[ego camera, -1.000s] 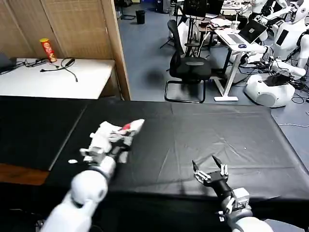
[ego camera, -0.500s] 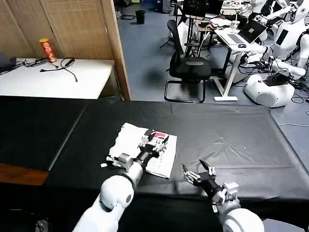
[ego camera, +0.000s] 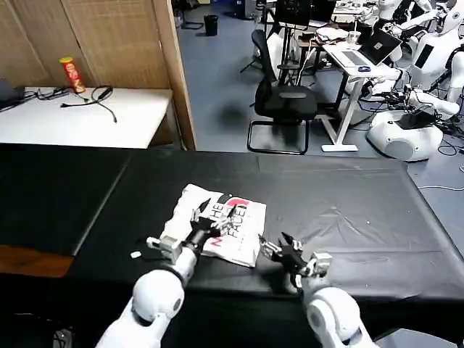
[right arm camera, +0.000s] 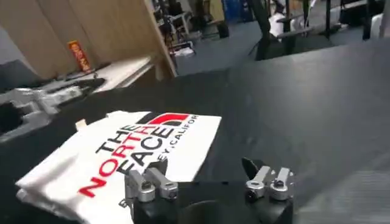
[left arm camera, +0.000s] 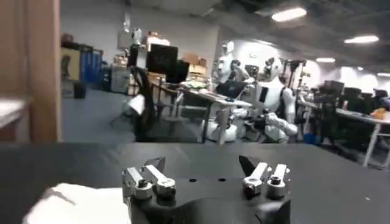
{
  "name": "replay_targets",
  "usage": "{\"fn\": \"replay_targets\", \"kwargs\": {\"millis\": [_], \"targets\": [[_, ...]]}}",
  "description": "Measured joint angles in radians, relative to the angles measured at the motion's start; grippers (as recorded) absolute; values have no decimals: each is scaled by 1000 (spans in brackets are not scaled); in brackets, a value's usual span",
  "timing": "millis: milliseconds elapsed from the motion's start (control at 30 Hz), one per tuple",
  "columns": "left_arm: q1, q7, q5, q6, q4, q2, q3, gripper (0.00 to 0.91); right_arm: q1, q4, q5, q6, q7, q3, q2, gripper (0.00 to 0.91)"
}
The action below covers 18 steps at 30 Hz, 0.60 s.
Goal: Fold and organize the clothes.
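the folded t-shirt (ego camera: 217, 225) lies flat on the black table (ego camera: 348, 210). the left tool (ego camera: 210, 217) hovers over the t-shirt, spread wide; the right tool (ego camera: 279, 250) sits just beside the t-shirt, also wide.

A black cloth-covered table (ego camera: 341, 210) spans the near scene. Far left, a white desk (ego camera: 87, 119) carries a red-and-yellow canister (ego camera: 72, 75) and a black cable (ego camera: 98, 101), with a woven wooden screen (ego camera: 109, 43) behind it. Farther back, a black office chair (ego camera: 283, 101) stands on the blue floor, left of a white desk with a laptop (ego camera: 377, 47).
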Motion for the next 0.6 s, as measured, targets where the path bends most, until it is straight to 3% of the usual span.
{"fn": "replay_targets", "kwargs": {"millis": [300,367,400,467,600], "targets": [[15,-11,-6,-1,-43,34,-40,878,58,-100,-36,1,-9,-36,46,390],[20,-11,-7,-3,-47,37,-48,878,65,-113,-37,1,-12,-40,48,263],[21,-11,-7,-4,-48,38,-52,878,69,-118,-37,1,-14,-40,48,156],[26,-11,-9,-5,-50,39,-56,878,76,-124,-37,0,-22,-38,43,68],[29,-11,-9,-7,-51,38,-66,878,95,-140,-33,-10,-28,-27,24,59]]}}
